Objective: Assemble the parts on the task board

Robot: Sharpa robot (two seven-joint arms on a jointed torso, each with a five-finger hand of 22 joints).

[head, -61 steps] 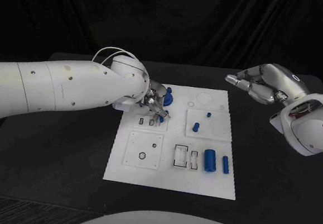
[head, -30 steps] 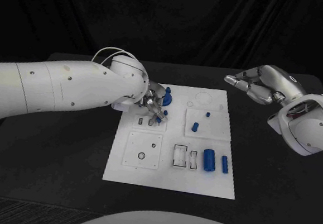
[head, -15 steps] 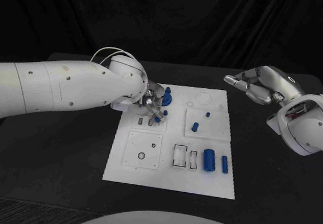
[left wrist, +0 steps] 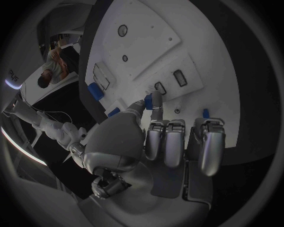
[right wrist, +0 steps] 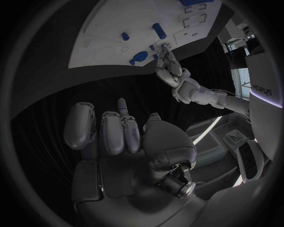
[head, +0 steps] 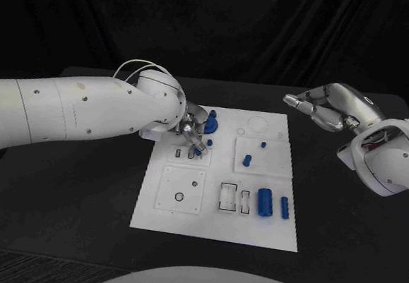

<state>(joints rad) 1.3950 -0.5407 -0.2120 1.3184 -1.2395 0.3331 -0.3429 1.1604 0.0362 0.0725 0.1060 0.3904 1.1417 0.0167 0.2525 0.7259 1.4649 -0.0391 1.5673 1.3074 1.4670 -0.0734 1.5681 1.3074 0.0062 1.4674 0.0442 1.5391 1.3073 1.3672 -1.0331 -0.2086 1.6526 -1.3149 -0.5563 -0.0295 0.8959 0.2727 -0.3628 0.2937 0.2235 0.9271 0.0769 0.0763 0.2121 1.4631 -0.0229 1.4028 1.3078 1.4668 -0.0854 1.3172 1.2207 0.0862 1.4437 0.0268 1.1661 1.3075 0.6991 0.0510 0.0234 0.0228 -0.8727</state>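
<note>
- Change: across the last two seconds my left hand [head: 193, 134] has crept slightly toward the board's far-left corner. The small blue part [head: 199, 151] at its fingertips has gone with it, from just beside the small slots to nearly over them.
- Meaning: I judge this a fine repositioning during insertion. The part is not yet seated.
- Board [head: 253, 234]: white plate, mid-table, unmoved.
- Other parts, all unchanged: a round blue knob [head: 211, 122] just beyond the left hand; two small pieces on the raised plate at far right, one short [head: 264, 145] and one longer [head: 247, 160]; a thick cylinder [head: 265, 202] with a thinner peg [head: 285, 207] beside it at near right.
- Left hand pose: arm comes in low from the left, hand tipped down over the far-left slots. In the wrist view one finger [left wrist: 155, 101] and the thumb meet around a blue piece above the slots; the other fingers lie side by side, curled. I read that as a pinch, though the contact is partly hidden.
- Right hand [head: 325, 107] pose: held above the table past the board's far-right corner, well apart from every part. Fingers curled in together, nothing in them. It has not moved.
</note>
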